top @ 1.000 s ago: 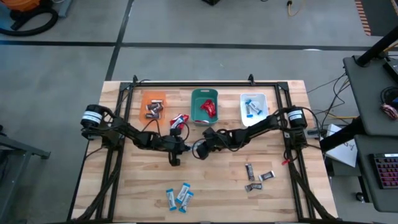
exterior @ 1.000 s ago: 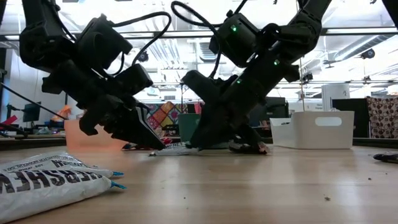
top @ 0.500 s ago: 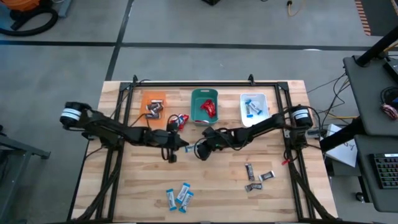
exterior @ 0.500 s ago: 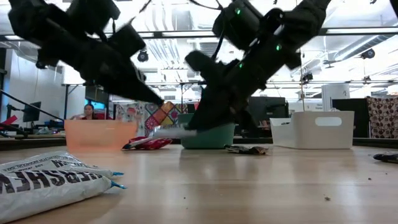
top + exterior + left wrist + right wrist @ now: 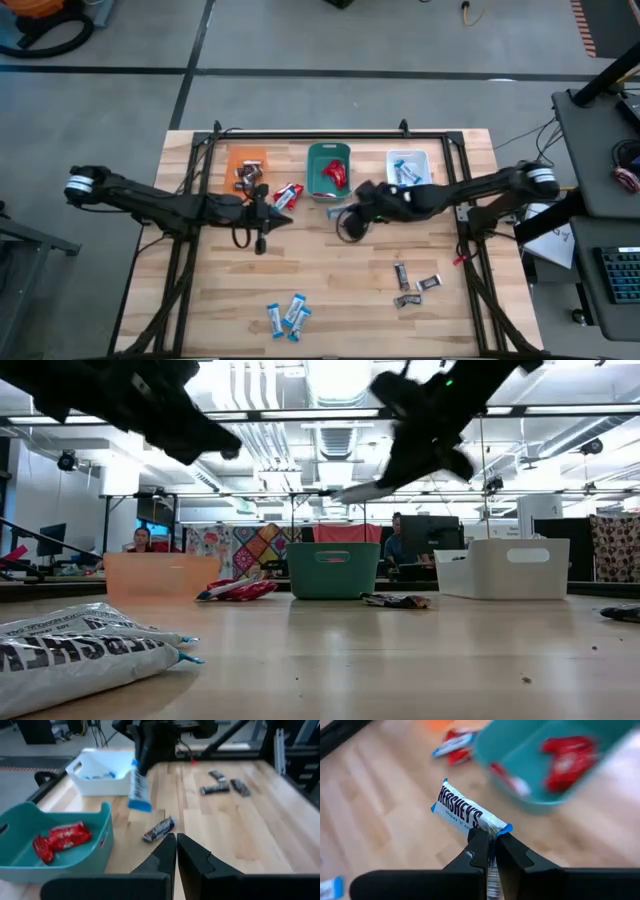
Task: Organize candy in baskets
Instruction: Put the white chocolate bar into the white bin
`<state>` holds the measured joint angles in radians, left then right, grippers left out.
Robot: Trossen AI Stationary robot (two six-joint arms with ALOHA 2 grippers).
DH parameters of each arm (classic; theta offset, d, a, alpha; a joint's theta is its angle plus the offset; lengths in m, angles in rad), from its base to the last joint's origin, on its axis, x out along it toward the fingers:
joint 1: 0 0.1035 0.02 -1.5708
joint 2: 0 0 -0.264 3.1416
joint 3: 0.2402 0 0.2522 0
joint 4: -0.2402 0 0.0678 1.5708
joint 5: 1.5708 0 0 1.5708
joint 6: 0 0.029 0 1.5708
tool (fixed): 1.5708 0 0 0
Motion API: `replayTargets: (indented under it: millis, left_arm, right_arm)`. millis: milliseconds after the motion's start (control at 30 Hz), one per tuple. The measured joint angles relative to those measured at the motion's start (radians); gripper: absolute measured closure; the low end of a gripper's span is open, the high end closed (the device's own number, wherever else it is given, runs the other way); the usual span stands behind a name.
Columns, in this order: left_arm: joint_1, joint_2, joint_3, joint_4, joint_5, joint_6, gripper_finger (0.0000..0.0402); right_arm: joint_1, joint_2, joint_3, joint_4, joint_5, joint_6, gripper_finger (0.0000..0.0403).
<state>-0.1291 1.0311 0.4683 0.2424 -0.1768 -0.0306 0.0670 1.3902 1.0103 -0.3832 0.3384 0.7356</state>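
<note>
**Right tool lifts a blue-and-white bar above the tabletop**

Right tool [image 5: 490, 845] is clenched on a blue-and-white candy bar [image 5: 468, 815], pinching one end so the wrapper juts out past the fingertips. In the high view this tool [image 5: 343, 213] hangs over the middle of the tabletop [image 5: 340, 300], just in front of the teal basket [image 5: 328, 170]; the low view shows it raised well clear of the wood. Left tool [image 5: 176, 845] is clenched on nothing, and in the high view it [image 5: 284, 219] sits in front of the orange basket [image 5: 246, 160].

Nearest the front edge lie three blue-and-white bars [image 5: 287, 315] in a loose group. To their right and a little farther back sit three dark grey bars [image 5: 414, 284]. One more dark bar [image 5: 159, 829] lies alone on the wood in front of the teal basket. Beside the left tool, between the orange and teal baskets, rests a small cluster of red and blue-and-white bars [image 5: 288, 193].

Along the back stand the three baskets. Dark bars lie in the orange one, red bars [image 5: 336, 176] in the teal one, and blue-and-white bars in the white basket [image 5: 408, 170].
</note>
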Motion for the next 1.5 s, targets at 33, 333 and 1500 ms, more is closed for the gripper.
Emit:
replayTargets:
  millis: [33,333,1500]
  left_arm:
    - [0.0,-0.014,0.0,0.002,0.0,0.0,0.0401]
    - [0.0,-0.09,0.007,-0.012,-0.016,0.005,0.0401]
    - [0.0,-0.022,0.008,-0.176,-0.207,-0.057,0.0402]
  right_arm:
    - [-0.002,-0.031,0.0,-0.053,0.031,0.009,0.0386]
    - [-0.075,-0.226,0.0,-0.497,0.197,0.126,0.0386]
    - [-0.319,-0.118,0.0,-0.853,0.203,0.103,0.0309]
